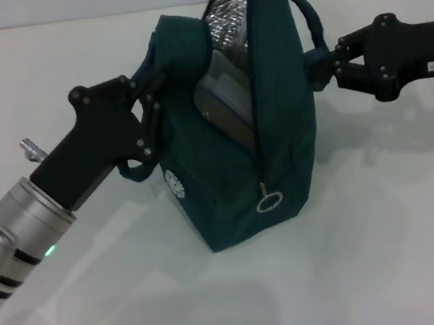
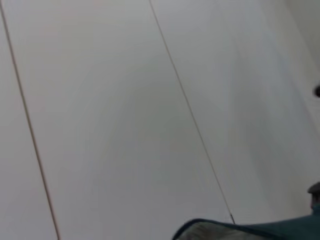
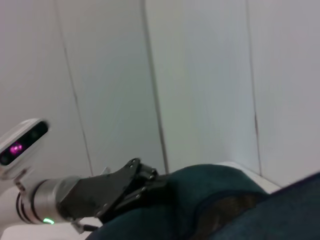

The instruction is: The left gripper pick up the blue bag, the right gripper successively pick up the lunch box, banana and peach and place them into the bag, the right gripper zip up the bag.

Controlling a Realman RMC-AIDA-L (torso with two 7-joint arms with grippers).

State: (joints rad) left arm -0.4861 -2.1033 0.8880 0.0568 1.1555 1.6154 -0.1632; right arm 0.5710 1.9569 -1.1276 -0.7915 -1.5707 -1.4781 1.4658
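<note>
The blue bag (image 1: 278, 138) stands on the white table (image 1: 391, 251), its mouth open at the top and silver foil lining (image 1: 227, 7) showing. Its zipper ring pull (image 1: 270, 201) hangs low on the front seam. Inside the opening the clear lunch box (image 1: 224, 97) leans tilted. My left gripper (image 1: 153, 78) is shut on bunched fabric at the bag's left top edge. On the opposite side, my right gripper (image 1: 318, 67) is shut on the bag's loop handle (image 1: 304, 9). The banana and the peach are out of view. The right wrist view shows the bag (image 3: 215, 200) and the left gripper (image 3: 135, 182).
A pale panelled wall (image 2: 150, 100) fills the left wrist view, with a bit of the bag's rim (image 2: 250, 232) at its edge. White tabletop (image 1: 100, 308) lies all around the bag.
</note>
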